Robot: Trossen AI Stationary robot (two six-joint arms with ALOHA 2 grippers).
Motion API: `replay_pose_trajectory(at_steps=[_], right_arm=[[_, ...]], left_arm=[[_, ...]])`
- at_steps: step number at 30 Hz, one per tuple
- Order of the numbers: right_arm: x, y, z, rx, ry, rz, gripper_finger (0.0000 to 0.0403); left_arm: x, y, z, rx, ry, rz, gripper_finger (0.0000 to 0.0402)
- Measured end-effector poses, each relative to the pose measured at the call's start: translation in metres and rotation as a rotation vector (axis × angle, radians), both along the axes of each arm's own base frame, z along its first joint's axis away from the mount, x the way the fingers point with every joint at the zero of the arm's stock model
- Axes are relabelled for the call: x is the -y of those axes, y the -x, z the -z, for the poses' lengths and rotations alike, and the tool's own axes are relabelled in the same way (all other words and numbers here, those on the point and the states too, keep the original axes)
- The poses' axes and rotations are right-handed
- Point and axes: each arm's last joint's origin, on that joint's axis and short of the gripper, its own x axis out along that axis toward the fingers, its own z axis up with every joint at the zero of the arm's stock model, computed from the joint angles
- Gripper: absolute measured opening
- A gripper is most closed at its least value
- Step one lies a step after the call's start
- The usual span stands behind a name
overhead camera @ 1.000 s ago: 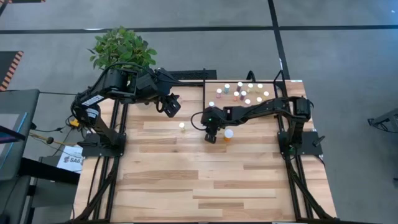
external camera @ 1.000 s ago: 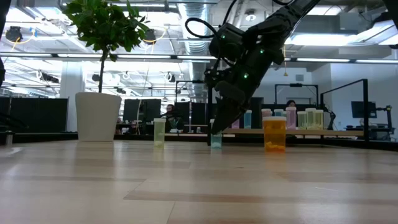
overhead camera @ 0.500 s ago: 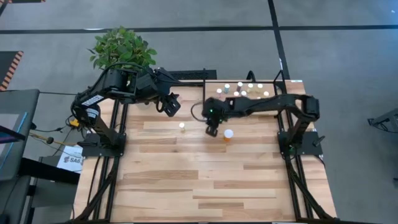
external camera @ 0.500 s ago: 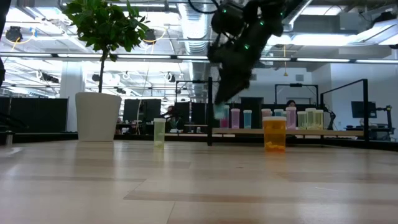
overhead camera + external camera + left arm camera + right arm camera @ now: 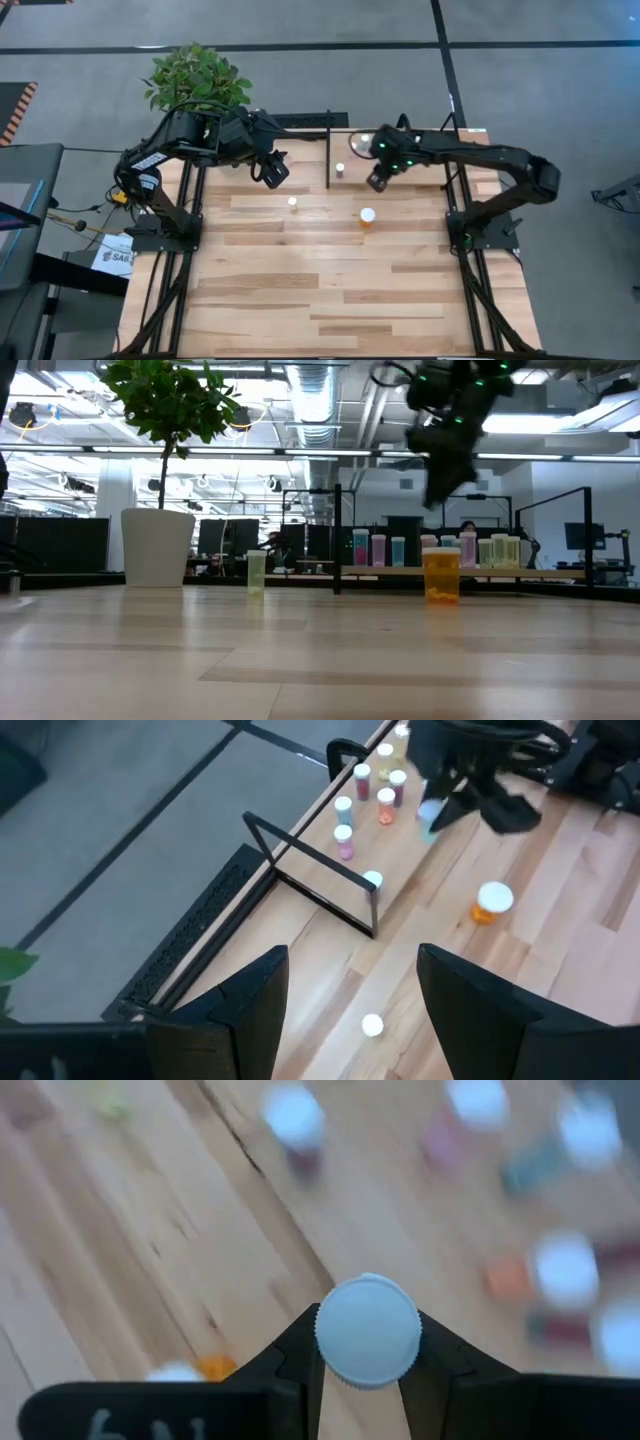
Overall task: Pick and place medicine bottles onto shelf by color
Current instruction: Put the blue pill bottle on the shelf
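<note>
My right gripper hangs above the shelf's near edge, shut on a small teal medicine bottle with a white cap. The shelf is at the far right, black-framed, and several small white-capped bottles stand upright on it. A larger orange bottle and a small pale one stand on the tabletop. My left gripper hovers open above the table's far left, holding nothing. My right gripper pinches the small bottle between its two fingers, which sit on opposite sides just at the cap. The fingers slant down from above. The bottle is roughly upright, cap up, lifted clear of table and shelf.
A potted plant stands at the far left corner, its white pot on the table. The shelf's black corner post rises between the two grippers. Bare plank tabletop spreads across the near half.
My right gripper has risen from the table's middle with the small teal bottle, lifting it clear. It has carried it toward the far right, past the shelf's corner post, to above the shelf. The orange bottle and the pale one have stayed put.
</note>
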Motion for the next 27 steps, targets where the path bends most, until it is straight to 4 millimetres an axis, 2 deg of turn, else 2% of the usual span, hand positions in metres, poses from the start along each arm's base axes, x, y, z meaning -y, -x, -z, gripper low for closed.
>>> replay_pose_trajectory(at_steps=[5, 7, 16, 21, 27], right_arm=[[-0.004, 0.039, 0.021, -0.057, -0.128, 0.223, 0.0113], [-0.008, 0.049, 0.028, -0.059, -0.161, 0.290, 0.0113], [-0.027, 0.092, 0.035, -0.065, -0.087, 0.589, 0.0113], [-0.030, 0.104, 0.044, -0.018, -0.069, 0.751, 0.0113], [-0.029, 0.105, 0.062, 0.019, -0.057, 0.885, 0.0113]], left_arm=[[0.000, 0.000, 0.000, -0.018, -0.023, 0.022, 0.0210], [0.000, 0.000, 0.000, -0.029, -0.037, 0.036, 0.0210], [-0.009, 0.001, 0.000, -0.052, -0.072, 0.023, 0.0210], [-0.016, 0.002, 0.000, -0.077, -0.098, 0.026, 0.0210], [-0.024, 0.003, 0.000, -0.099, -0.116, 0.022, 0.0210]])
